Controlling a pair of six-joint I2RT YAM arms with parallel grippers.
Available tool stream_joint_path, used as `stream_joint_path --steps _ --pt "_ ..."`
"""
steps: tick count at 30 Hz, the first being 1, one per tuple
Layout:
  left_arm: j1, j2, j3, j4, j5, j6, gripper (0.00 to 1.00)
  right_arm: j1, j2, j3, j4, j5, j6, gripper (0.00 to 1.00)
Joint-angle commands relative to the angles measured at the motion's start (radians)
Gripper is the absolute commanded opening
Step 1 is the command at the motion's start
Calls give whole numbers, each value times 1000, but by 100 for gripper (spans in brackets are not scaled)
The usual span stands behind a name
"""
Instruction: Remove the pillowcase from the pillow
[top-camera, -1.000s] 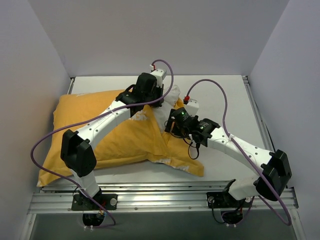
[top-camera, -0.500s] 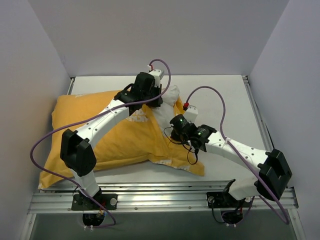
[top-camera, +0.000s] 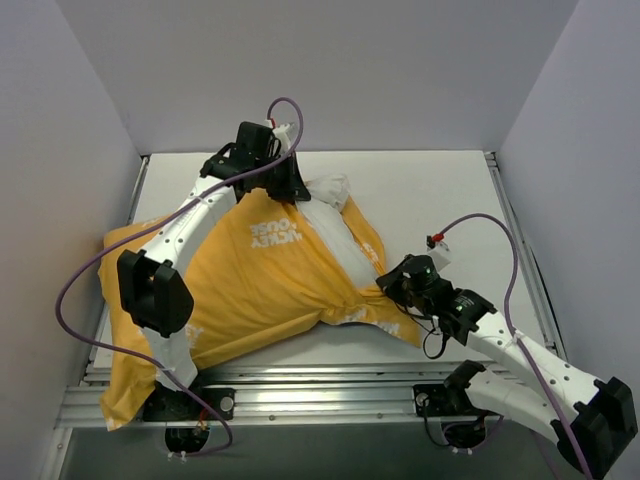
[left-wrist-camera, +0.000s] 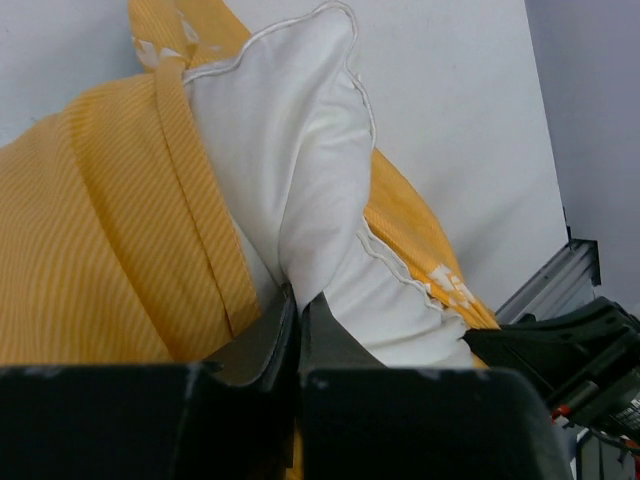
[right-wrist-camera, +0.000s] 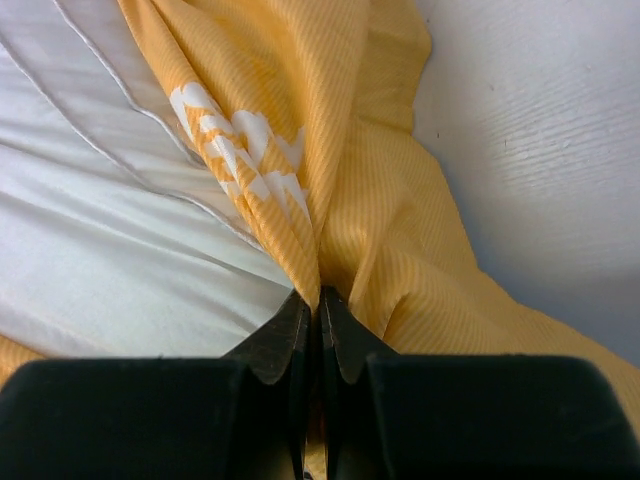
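We find the left gripper (left-wrist-camera: 298, 305) pinching the pillow (left-wrist-camera: 300, 160) as anchor; the right gripper (right-wrist-camera: 318, 305) pinches pillowcase (right-wrist-camera: 370, 190) fabric ahead, evidently to pull it over the pillow.

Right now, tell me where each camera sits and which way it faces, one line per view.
Top external: fixed above and behind the bases, looking down on the table; left arm and right arm show.
Left wrist: on the left arm, looking along the left gripper, shut on the white pillow; its fingers show.
Right wrist: on the right arm, looking along the right gripper, shut on a fold of the yellow pillowcase; its fingers show.
Shared: both wrist views show pillow beside pillowcase.
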Motion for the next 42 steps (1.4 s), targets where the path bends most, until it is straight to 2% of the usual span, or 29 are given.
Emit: stream_joint_path --steps 1,6,7,8,10,11,15,16,19,22,25,34,42 --pt "134 7 73 51 -67 50 2 -42 3 -93 -208 5 -24 0" --pt "143 0 44 74 -4 78 4 -70 -54 -170 55 -150 -130 0" --pt "128 -11 38 88 28 125 11 -70 -56 -170 80 -172 -142 0" --pt "79 -40 28 94 18 160 29 -70 -47 -165 100 -173 -150 0" --pt "12 -78 -13 109 -65 289 43 -70 -7 -145 157 -205 -176 0" --pt "-22 -120 -31 117 -90 329 55 -70 10 -136 182 -213 -185 0" --pt "-181 -220 -140 193 -160 446 79 -73 98 -70 226 -218 -236 0" --pt "-208 -236 -177 226 -168 481 82 -73 117 -52 229 -213 -250 0" --pt "-347 -270 -208 246 -245 596 85 -74 130 -44 255 -213 -261 0" --pt "-468 -240 -223 232 -298 680 87 -82 141 -53 289 -232 -265 0" --pt "-533 -182 -228 212 -311 730 87 -89 156 -55 306 -247 -268 0" --pt "-546 -21 -179 131 -349 832 93 -122 161 -44 300 -258 -297 0" --pt "-518 70 -191 59 -338 764 93 -166 106 -53 234 -215 -307 0"
